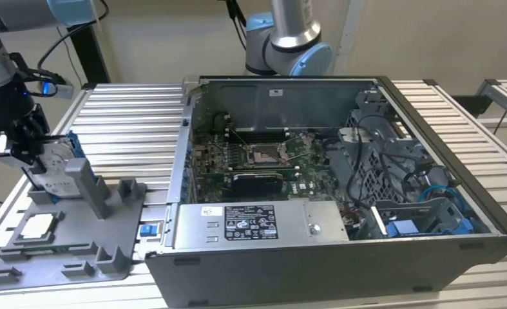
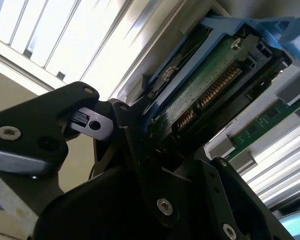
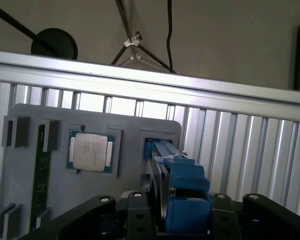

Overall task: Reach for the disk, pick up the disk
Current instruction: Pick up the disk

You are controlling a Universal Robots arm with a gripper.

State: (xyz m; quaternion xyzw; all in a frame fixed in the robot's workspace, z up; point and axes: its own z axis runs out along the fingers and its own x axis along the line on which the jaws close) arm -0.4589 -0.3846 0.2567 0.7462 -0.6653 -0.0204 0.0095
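Jaws of the gripper (image 1: 35, 159) look open at the disk (image 1: 60, 158), standing on edge in the grey fixture (image 1: 81, 255) at nine o'clock of the computer case (image 1: 322, 277). We judge the pick-up begun: lifting calls for a straight pull from its slot.

Slatted metal table (image 1: 133, 109), grey holder tray (image 1: 120, 225), open computer case (image 1: 322, 270)

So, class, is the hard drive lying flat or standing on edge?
Standing on edge: the hard drive sits upright in a slot of the grey fixture.
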